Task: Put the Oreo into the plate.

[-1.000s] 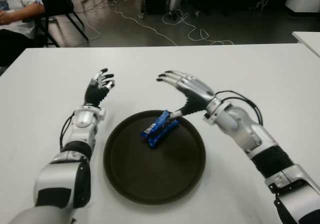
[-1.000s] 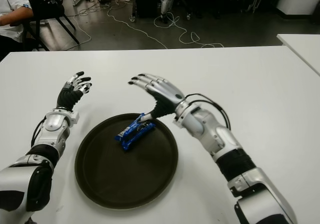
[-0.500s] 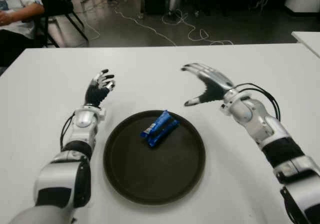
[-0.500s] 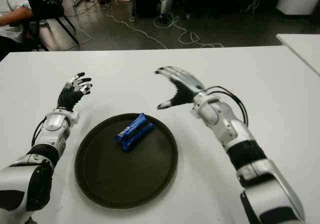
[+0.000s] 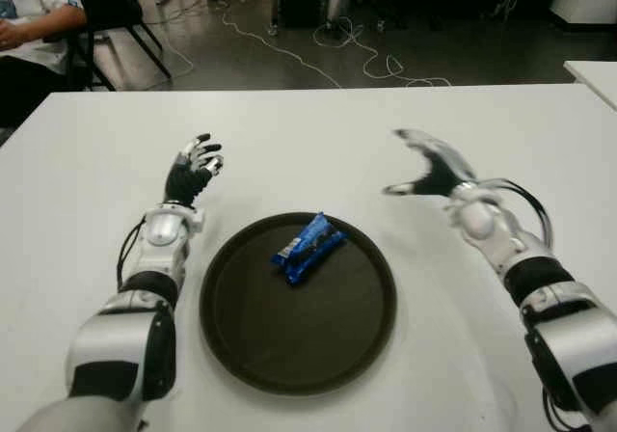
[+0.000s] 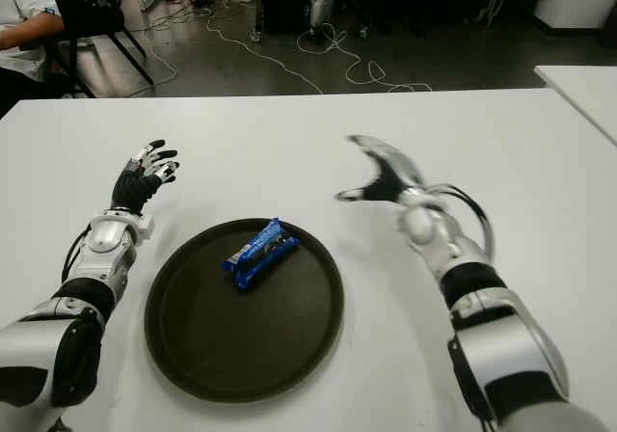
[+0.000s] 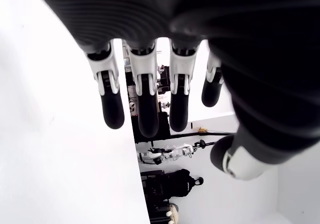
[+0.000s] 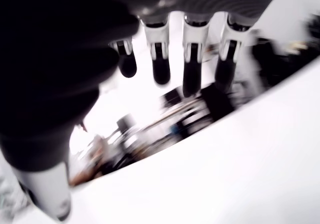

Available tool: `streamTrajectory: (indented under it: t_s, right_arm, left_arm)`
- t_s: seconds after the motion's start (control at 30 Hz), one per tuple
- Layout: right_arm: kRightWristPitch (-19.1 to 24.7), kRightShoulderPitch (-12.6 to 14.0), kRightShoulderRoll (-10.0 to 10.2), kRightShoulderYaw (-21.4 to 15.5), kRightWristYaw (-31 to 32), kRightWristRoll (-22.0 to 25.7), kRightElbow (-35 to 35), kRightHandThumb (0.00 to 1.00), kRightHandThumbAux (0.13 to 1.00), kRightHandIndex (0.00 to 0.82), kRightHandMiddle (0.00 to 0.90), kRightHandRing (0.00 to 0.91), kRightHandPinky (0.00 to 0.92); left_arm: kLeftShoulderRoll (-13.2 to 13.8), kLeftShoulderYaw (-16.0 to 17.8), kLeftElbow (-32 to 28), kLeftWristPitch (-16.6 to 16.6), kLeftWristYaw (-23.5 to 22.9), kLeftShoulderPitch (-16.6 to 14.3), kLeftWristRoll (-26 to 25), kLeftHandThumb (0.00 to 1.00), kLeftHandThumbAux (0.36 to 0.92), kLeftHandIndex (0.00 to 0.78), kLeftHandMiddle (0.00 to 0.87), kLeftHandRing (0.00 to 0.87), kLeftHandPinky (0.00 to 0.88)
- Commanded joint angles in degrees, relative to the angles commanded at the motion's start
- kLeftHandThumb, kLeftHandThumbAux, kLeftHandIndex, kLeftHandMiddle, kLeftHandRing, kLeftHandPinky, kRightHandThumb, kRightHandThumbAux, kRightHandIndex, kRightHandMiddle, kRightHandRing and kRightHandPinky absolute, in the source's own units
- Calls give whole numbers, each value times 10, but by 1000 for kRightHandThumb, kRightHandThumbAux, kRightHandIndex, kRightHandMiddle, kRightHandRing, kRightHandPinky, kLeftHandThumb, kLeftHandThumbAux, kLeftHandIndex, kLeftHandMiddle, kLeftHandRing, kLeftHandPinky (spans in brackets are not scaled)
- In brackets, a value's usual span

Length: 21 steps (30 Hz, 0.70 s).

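One blue Oreo pack (image 5: 308,248) lies on its side in the far half of a round dark plate (image 5: 241,345), touched by neither hand. The plate sits on a white counter (image 5: 87,162). The right hand (image 5: 431,169) is raised above the counter beyond and to the right of the plate, well apart from the pack, palm turned toward the plate, fingers spread and empty; it looks smeared, so its fingertips are hard to make out. The left hand (image 5: 192,167) shows left of the plate, forearm stretched forward, fingers loosely open and holding nothing. At the far left edge a seated person (image 5: 29,27) is partly cut off.
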Motion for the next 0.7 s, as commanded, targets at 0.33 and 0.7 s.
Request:
streamTrajectory:
  t_s: [0.33,0.7]
  right_arm:
    - [15,-26,19,-105,77,122,16,0,713,234,321,335,350]
    - [50,-36,19,-179,192,207,14,0,682,221,310,337,357]
  left_arm:
    - [-2,-2,-1,3,-4,0,2,186,669,148,225,219,236]
    - [-3,-4,-1,-2,2,1,3,188,675,145,222,216,229]
